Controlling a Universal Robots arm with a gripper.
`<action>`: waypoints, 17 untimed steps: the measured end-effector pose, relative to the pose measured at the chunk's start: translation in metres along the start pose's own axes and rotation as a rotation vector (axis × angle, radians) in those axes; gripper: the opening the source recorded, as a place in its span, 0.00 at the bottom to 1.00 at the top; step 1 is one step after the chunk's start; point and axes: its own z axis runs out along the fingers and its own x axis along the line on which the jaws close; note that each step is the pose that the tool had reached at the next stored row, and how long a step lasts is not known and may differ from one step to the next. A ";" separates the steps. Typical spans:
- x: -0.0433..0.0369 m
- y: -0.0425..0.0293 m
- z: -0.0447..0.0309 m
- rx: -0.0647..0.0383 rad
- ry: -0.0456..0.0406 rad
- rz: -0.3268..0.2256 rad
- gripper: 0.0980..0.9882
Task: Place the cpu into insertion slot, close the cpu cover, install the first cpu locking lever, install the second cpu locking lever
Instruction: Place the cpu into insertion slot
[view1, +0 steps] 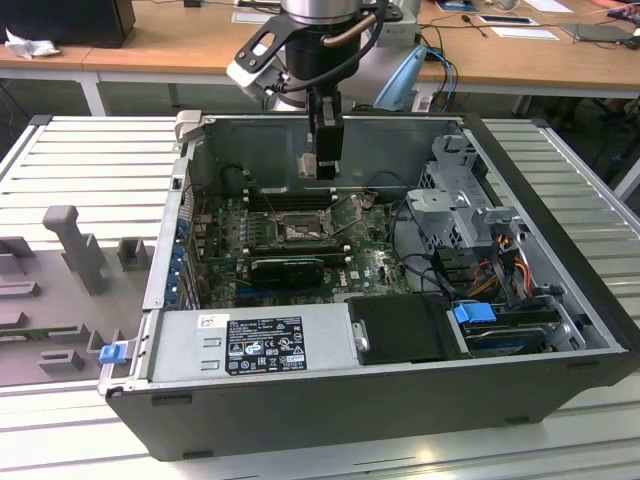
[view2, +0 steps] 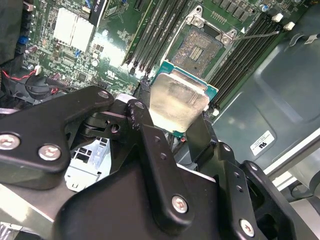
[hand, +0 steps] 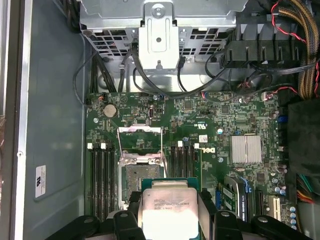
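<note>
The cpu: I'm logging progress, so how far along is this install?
Done: the cpu is picked up. In hand: the gripper holds it above the board. Left: the insertion slot is empty and the cpu cover stands open, so seating, closing and locking remain.

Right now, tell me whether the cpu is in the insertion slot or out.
Out. The claw grips the cpu above the board, and the insertion slot lies bare, its contact field exposed.
</note>
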 end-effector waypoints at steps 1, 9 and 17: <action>0.0000 -0.0001 0.0002 0.000 -0.0001 0.000 0.48; 0.0000 -0.0006 0.0018 0.000 -0.0003 0.004 0.48; -0.0001 -0.0009 0.0031 0.000 -0.0006 0.007 0.48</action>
